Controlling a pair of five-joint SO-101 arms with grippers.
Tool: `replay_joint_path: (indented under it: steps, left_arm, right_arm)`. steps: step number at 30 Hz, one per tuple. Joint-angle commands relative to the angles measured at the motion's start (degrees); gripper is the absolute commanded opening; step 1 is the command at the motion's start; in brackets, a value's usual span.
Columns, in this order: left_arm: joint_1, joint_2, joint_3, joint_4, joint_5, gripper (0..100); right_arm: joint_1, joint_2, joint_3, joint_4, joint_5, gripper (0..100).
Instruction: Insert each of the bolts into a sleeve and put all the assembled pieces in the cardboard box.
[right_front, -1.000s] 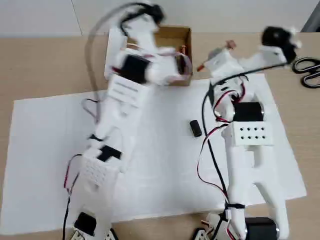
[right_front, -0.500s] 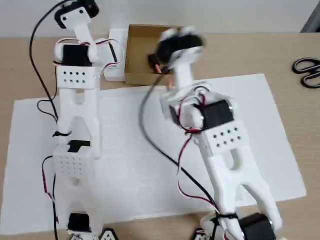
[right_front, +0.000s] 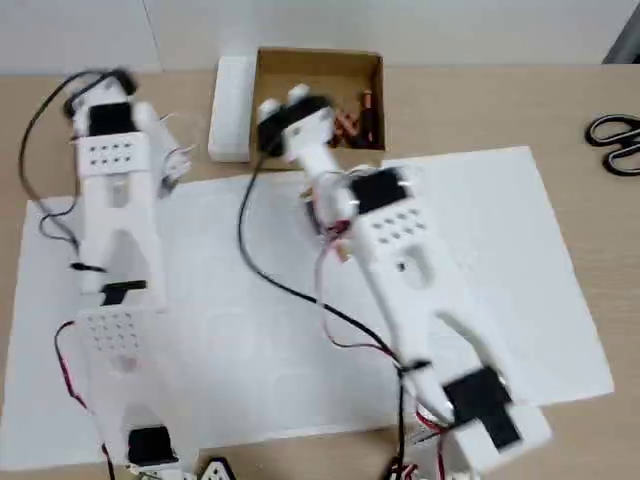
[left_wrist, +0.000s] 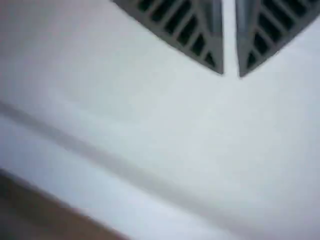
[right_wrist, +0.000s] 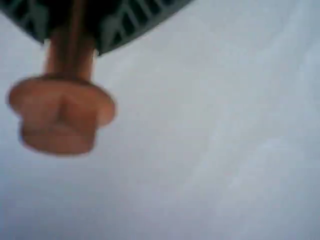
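Your right tool (right_wrist: 72, 37) grips an orange bolt (right_wrist: 60, 115) by its shank, head outward, above the white paper (right_wrist: 225, 125). Orange and dark pieces (right_front: 352, 114) lie in the cardboard box (right_front: 262, 80). Your left tool (left_wrist: 230, 67) is closed and empty.

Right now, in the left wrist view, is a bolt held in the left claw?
No, nothing sits in the narrow gap of the left claw; only the white paper shows through it.
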Motion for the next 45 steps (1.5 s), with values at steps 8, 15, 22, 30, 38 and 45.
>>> replay_joint_path:
  steps: [8, 15, 22, 30, 38, 45]
  left_arm:
    - [-5.36, -3.6, 4.44, -1.58, 3.96, 1]
    - [-9.76, -3.34, 4.53, -1.49, 5.71, 1]
    - [-9.76, -3.34, 4.53, -1.32, 5.8, 1]
    - [-2.81, -4.4, 5.93, 3.52, 17.32, 1]
    - [17.14, -27.6, 15.87, 3.34, 33.41, 1]
    - [17.67, -31.21, 31.6, 0.44, 34.55, 1]
  right_arm:
    - [-8.84, 19.56, -17.32, 1.98, -0.26, 0.3]
    - [-9.8, 29.41, -22.77, 2.15, -2.9, 6.0]
    - [-9.8, 28.7, -23.03, 2.15, -2.9, 19.3]
    - [-6.73, 13.14, -23.47, 6.73, -2.46, 19.3]
    - [8.84, 1.45, -23.38, 9.01, -2.46, 19.4]
    - [15.08, 0.66, -23.38, 14.9, -2.46, 19.4]
